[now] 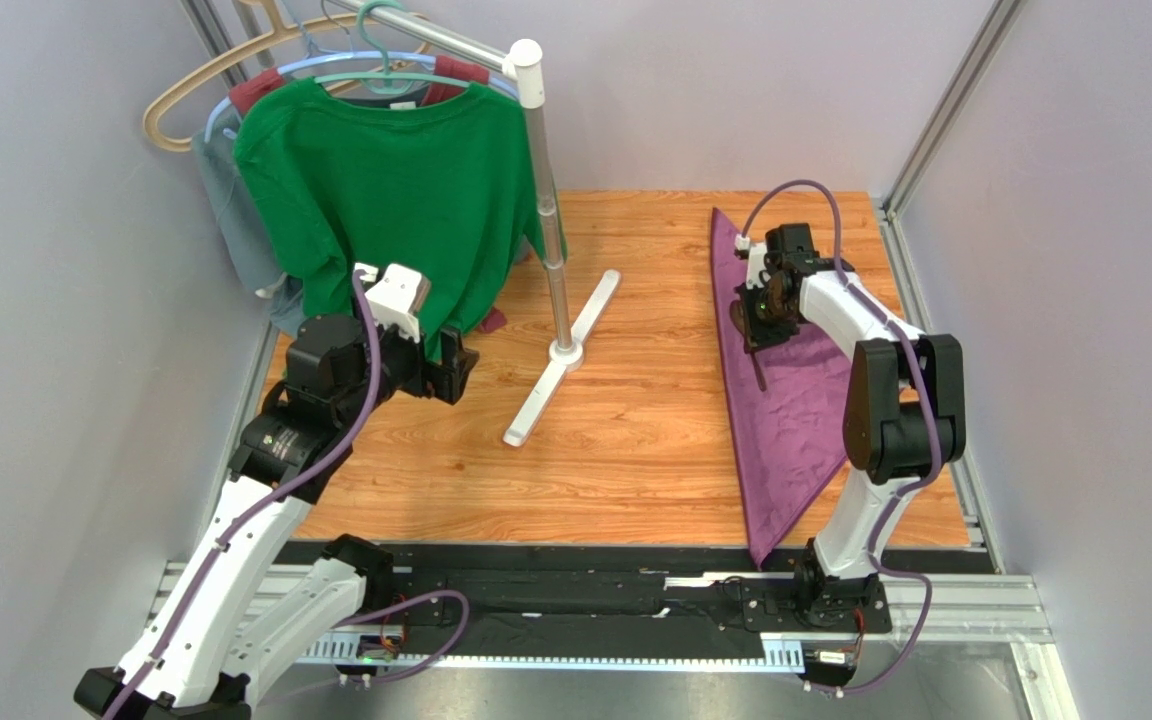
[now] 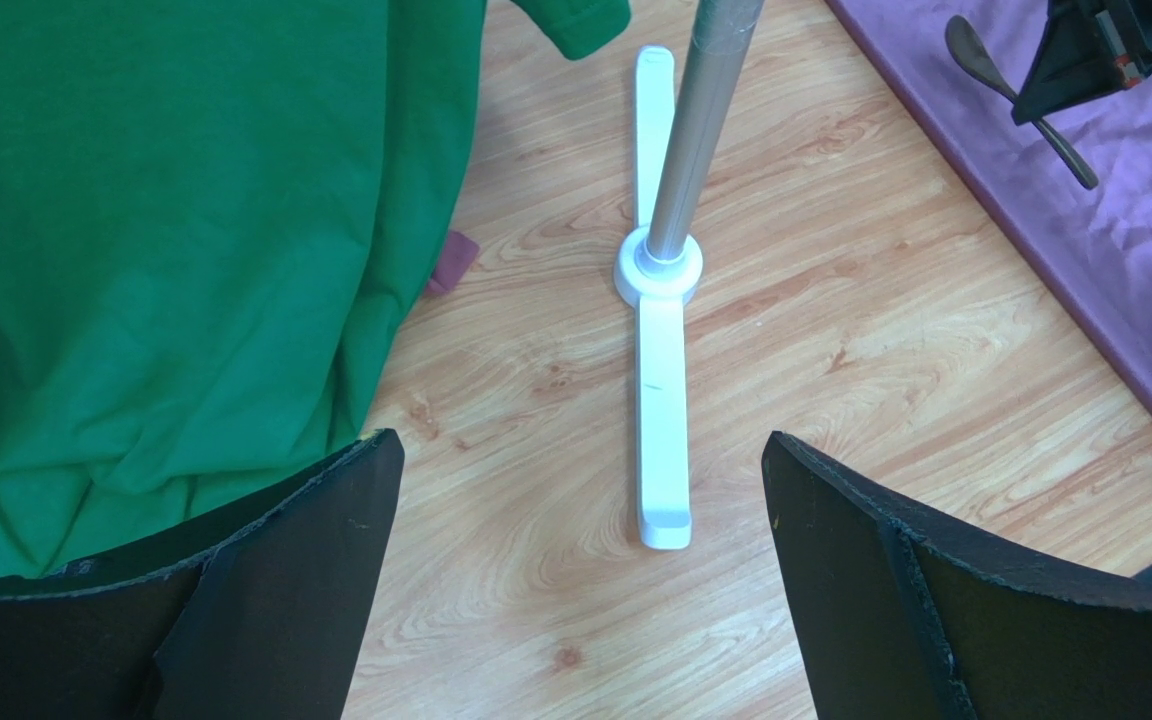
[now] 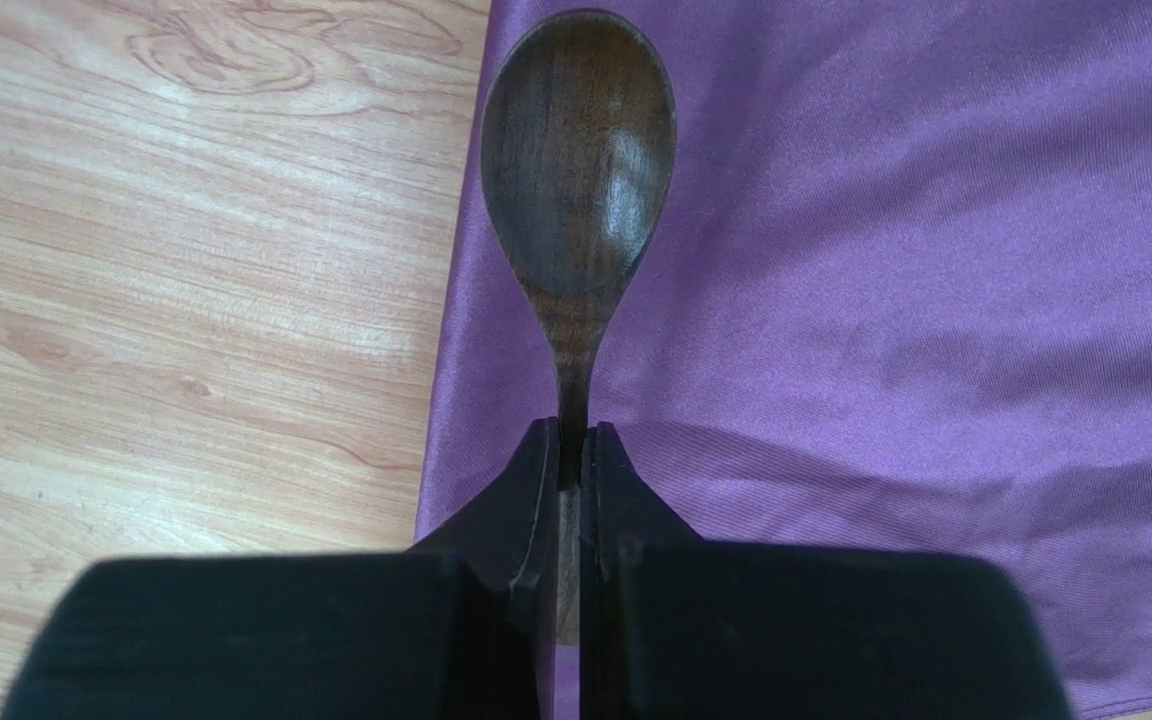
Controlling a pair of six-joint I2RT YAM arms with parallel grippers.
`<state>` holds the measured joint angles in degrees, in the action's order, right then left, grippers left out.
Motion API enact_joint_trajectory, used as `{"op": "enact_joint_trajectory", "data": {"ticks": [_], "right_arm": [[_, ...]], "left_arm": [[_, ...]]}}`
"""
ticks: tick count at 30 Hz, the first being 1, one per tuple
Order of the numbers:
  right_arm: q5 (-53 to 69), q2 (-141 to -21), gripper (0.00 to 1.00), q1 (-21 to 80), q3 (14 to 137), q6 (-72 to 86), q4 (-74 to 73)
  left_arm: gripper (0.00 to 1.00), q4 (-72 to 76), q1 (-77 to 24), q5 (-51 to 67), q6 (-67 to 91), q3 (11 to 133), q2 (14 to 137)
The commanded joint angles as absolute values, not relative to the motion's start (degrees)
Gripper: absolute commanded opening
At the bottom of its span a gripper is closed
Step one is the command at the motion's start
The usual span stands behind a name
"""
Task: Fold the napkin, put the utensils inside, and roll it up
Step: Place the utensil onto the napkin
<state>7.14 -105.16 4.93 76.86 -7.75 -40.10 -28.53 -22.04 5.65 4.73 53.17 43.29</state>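
Light wooden tabletop (image 1: pixel 642 450) carrying two things.
Dark purple triangular cloth napkin (image 1: pixel 785 428) at right; white bar-shaped rack foot (image 1: pixel 537 402) at centre.

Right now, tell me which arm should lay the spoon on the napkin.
Right. The right tool is shut on the spoon at the napkin edge. The left tool is open and empty, near the green shirt, away from the napkin.
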Motion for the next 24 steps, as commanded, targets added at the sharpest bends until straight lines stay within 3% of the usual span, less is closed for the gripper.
{"op": "enact_joint_trajectory", "data": {"ticks": [1,24], "right_arm": [[5.71,-106.35,0.0,4.92,77.26,-6.07,-40.17],[4.83,-107.58,0.0,5.01,73.04,2.55,-36.12]], "left_arm": [[0.99,-27.69,-21.8,5.45,3.69,53.17,43.77],[0.99,-27.86,-21.53,5.8,3.78,53.17,43.86]]}}
